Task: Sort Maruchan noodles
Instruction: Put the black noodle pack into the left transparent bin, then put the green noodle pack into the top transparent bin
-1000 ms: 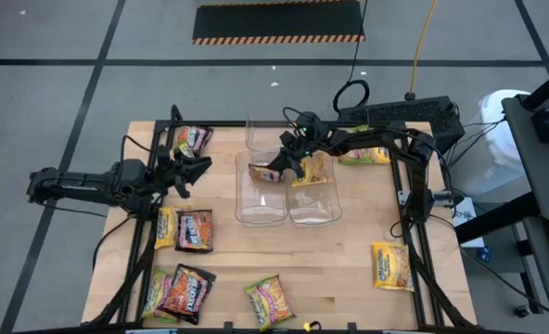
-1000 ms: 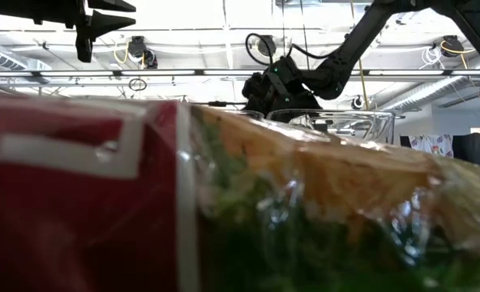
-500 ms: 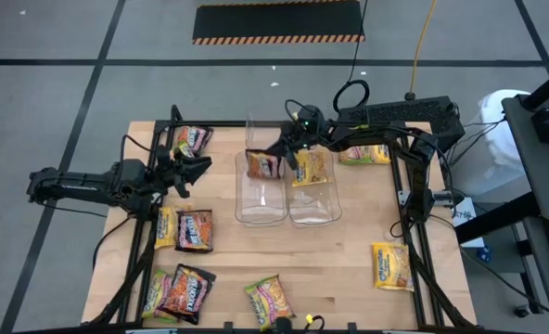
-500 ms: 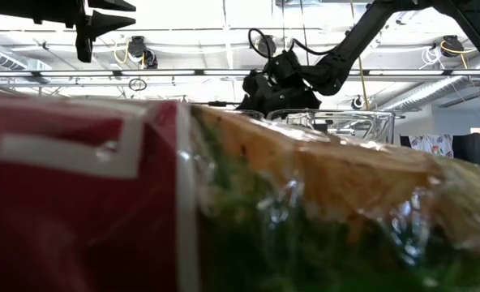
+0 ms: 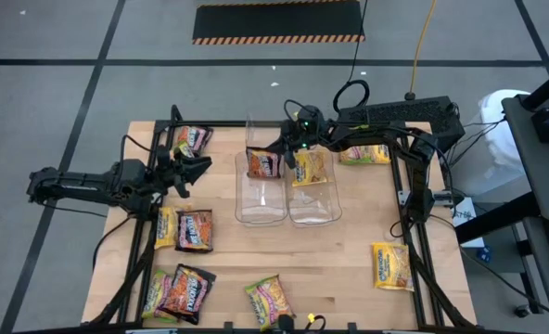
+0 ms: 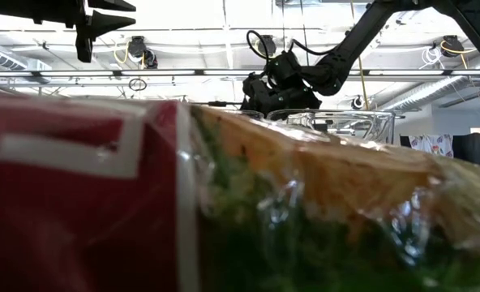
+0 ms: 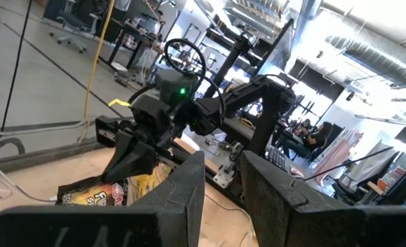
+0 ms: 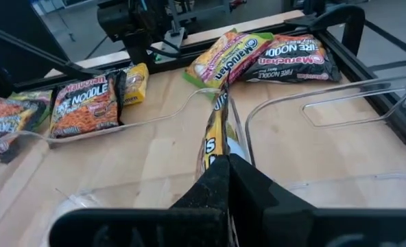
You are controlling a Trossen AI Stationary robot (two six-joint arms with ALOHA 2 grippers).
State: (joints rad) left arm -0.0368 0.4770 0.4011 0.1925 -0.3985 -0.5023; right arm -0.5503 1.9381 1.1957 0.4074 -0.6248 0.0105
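My right gripper [image 5: 287, 156] [image 8: 225, 168] is shut on a dark brown and orange Maruchan noodles packet [image 5: 263, 164], held over the far part of the left clear bin [image 5: 261, 206]. A yellow packet [image 5: 312, 169] lies in the right clear bin [image 5: 317, 209]. My left gripper [image 5: 198, 167] [image 7: 223, 185] waits open above the table's left side, pointing toward the bins, with nothing between its fingers. More packets lie flat on the table at the left [image 5: 193, 230], near [image 5: 270, 301] and right [image 5: 392, 266]. My right gripper pinches the packet's right end [image 5: 280, 161] between its two fingers, coming nearly level from the table's right. In the right wrist view the packet [image 8: 217, 134] runs edge-on away from the fingers. It stands on edge, printed face toward the near side. I cannot tell whether it touches the bin.
Further packets lie at the far left [image 5: 193, 139], near left [image 5: 186, 292] and far right [image 5: 367, 155]. One packet [image 6: 224, 203] fills the low view's foreground. A black frame [image 5: 414, 232] runs along the table's sides. Bare wood shows in the middle of the near half.
My right gripper has turned at the wrist over the left bin. The packet, which hung slanted and narrow in the high view, now stands squarer with its printed face showing and sits slightly farther back. My left gripper has kept still.
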